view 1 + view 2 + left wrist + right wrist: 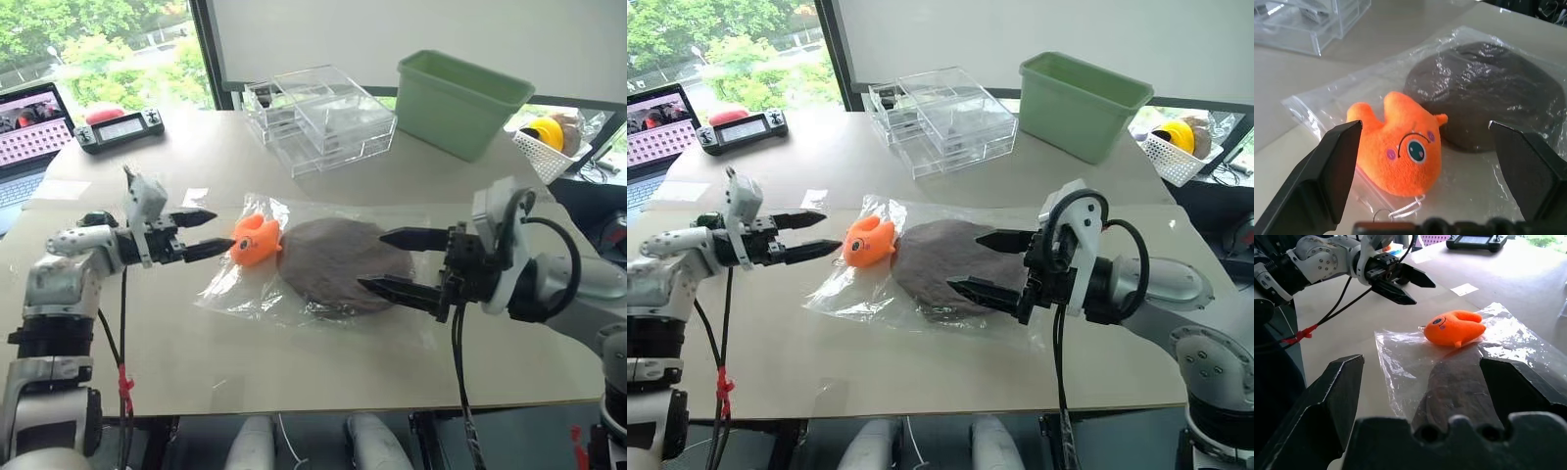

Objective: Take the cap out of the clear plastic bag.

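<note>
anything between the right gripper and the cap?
Only the bag's film. The cap lies inside the clear bag, plastic covering its top. The open right gripper hovers over the cap's near edge, nothing else between. The orange toy lies on the far side.

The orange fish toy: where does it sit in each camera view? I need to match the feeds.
Left eye: orange fish toy left of centre, beside the brown cap.
Right eye: toy left of centre, beside the cap.
Left wrist: toy centre, between the open fingers.
Right wrist: toy upper centre, beyond the cap.
Shared landmark: the clear plastic bag under both.
</note>
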Robot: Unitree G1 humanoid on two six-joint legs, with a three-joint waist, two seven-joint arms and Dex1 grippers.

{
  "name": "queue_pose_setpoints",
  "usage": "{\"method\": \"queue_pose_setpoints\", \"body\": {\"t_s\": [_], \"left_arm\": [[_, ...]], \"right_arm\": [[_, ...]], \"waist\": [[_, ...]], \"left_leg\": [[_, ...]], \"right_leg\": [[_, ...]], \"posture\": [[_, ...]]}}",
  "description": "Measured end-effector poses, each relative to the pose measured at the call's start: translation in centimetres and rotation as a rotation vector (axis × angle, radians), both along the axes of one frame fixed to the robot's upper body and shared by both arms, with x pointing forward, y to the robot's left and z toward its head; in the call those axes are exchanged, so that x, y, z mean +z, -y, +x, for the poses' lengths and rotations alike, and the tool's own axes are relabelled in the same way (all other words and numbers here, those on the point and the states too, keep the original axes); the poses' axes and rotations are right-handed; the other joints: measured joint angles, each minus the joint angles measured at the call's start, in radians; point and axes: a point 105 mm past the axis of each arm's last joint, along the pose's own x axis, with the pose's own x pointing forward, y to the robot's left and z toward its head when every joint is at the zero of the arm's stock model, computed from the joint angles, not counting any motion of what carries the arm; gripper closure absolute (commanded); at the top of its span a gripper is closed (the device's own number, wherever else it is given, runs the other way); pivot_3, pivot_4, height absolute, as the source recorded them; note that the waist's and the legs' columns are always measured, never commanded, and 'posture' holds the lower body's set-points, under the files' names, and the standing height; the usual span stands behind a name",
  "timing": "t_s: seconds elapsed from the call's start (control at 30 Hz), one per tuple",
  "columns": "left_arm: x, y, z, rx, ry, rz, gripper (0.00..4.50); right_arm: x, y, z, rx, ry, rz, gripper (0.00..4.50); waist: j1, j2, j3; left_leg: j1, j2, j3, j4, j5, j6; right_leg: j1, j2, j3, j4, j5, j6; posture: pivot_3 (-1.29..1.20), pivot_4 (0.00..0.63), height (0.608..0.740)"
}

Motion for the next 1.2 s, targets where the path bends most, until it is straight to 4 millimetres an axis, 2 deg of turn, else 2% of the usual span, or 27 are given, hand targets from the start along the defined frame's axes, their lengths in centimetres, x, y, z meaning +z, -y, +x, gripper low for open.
{"method": "queue_pose_setpoints", "body": {"t_s": [0.13,0.37,0.53,0.63,0.77,0.9,1.0,1.07,1.1,1.2], "left_arm": [[-1.2,0.3,0.5,0.010,0.037,0.103,0.04],[-2.7,1.6,1.4,0.002,0.054,0.125,0.04],[-2.9,3.3,2.8,0.001,0.079,0.118,0.04],[-3.5,3.3,4.2,0.066,0.113,0.163,0.04],[-4.2,4.0,4.7,0.059,0.106,0.178,0.04],[-4.6,4.0,5.0,0.060,0.110,0.209,0.04],[-4.9,3.9,5.0,0.054,0.112,0.216,0.72],[-5.1,3.8,5.0,0.049,0.115,0.225,1.39],[-5.1,3.9,5.0,0.046,0.116,0.226,1.96],[-5.0,4.0,5.0,0.036,0.116,0.229,2.86]], "right_arm": [[-0.5,-0.2,-0.1,0.006,-0.012,-0.029,0.00],[-0.9,-0.3,-0.1,0.011,-0.024,-0.036,0.00],[-1.7,-0.1,-0.6,0.013,-0.052,-0.062,0.00],[-3.1,0.6,-0.4,-0.033,-0.086,-0.101,0.00],[-4.5,1.2,0.0,-0.086,-0.099,-0.128,0.00],[-5.5,1.5,0.3,-0.124,-0.100,-0.136,0.00],[-5.8,1.6,0.5,-0.138,-0.090,-0.132,0.00],[-5.8,1.4,0.7,-0.150,-0.063,-0.108,0.00],[-5.7,1.2,0.9,-0.157,-0.039,-0.092,0.00],[-5.9,1.6,1.5,-0.199,0.014,-0.038,0.00]], "waist": [[0.001,-0.001,0.000],[0.001,-0.001,0.001],[0.004,-0.002,0.001],[0.006,-0.002,0.001],[0.004,-0.002,0.001],[0.001,-0.002,0.001],[0.002,-0.002,0.001],[0.001,-0.002,0.001],[0.001,-0.002,0.001],[0.001,-0.003,0.000]], "left_leg": [[0.000,0.000,0.000,0.001,0.000,0.000],[0.000,0.000,0.000,0.001,0.000,0.000],[0.000,0.000,0.000,0.001,0.000,0.000],[0.000,-0.001,0.000,0.002,0.000,0.000],[0.000,-0.001,0.000,0.002,0.000,0.000],[0.001,-0.001,0.000,0.002,0.000,0.000],[0.001,-0.001,0.000,0.002,0.000,0.000],[0.001,-0.001,0.000,0.002,0.000,0.000],[0.001,-0.001,0.000,0.002,0.000,0.000],[0.002,-0.001,-0.001,0.002,0.000,0.000]], "right_leg": [[0.000,0.000,0.000,0.000,0.000,0.000],[0.000,0.000,0.000,0.000,0.000,0.000],[0.001,0.000,0.000,0.000,0.000,0.000],[0.001,0.000,0.000,0.000,0.000,0.001],[0.001,0.000,0.000,0.001,0.000,0.000],[0.002,0.000,0.000,0.000,-0.001,0.002],[0.002,0.000,0.000,0.001,-0.001,0.002],[0.002,0.000,0.000,0.001,-0.001,0.002],[0.003,0.000,0.000,0.001,-0.001,0.002],[0.004,0.000,-0.001,0.000,-0.001,0.003]], "posture": [[0.00,0.150,0.735],[0.00,0.150,0.735],[0.00,0.150,0.735],[0.00,0.150,0.735],[0.00,0.150,0.735],[0.00,0.150,0.735],[0.00,0.150,0.735],[0.00,0.150,0.735],[0.00,0.150,0.735],[0.00,0.150,0.735]]}}
